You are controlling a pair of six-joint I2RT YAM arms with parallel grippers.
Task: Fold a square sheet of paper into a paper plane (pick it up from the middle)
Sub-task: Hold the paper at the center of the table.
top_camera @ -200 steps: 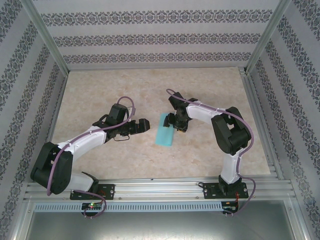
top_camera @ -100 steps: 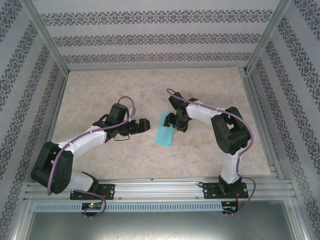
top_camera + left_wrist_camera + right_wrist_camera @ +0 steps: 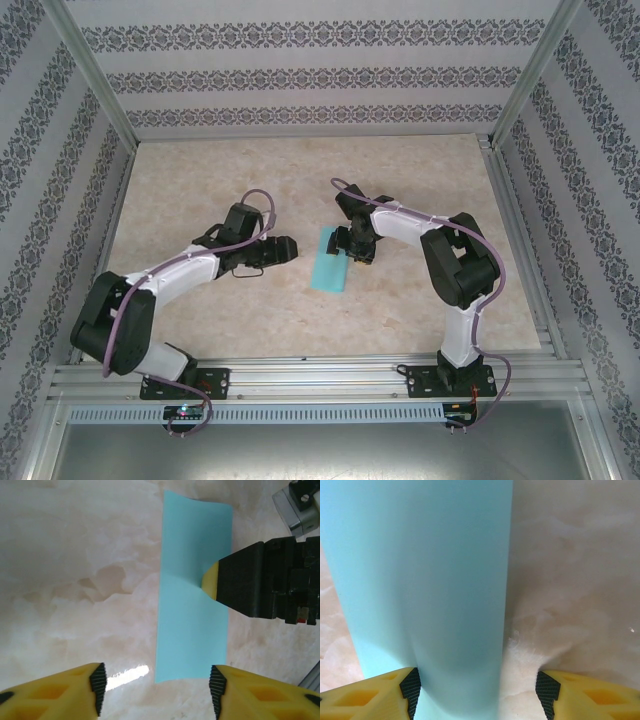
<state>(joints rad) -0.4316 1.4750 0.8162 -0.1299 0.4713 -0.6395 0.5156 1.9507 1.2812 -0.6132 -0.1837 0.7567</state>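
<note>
Sheet of paper (image 3: 331,263): turquoise, plain, lying on the table (image 3: 200,180). It reads as a long narrow rectangle rather than a square. Its long axis runs roughly away from the arm bases, tilted slightly. The surface is not quite flat; the right wrist view shows a soft shaded bow along its length.

Right gripper (image 3: 476,692): at the sheet's right long edge, about mid-length. Jaws are clearly apart and not clamped on anything. The sheet runs in between the pads, hard against one pad, with bare table filling the gap up to the other. From the left wrist view, one yellow fingertip (image 3: 209,579) sits on the sheet well inside its right edge and the paper dents slightly around it. That's contact, not a grip.

Left gripper (image 3: 156,690): left of the sheet, near but apart, pointing toward it. Jaws are parted with nothing between the pads, and the sheet's near end shows beyond the gap.

Both arms reach in toward the sheet from opposite sides. A purple cable (image 3: 262,205) loops above the left wrist, left of the sheet. Patterned walls (image 3: 300,80) stand behind and to both sides of the sheet. A metal rail (image 3: 320,378) runs along the near side.
</note>
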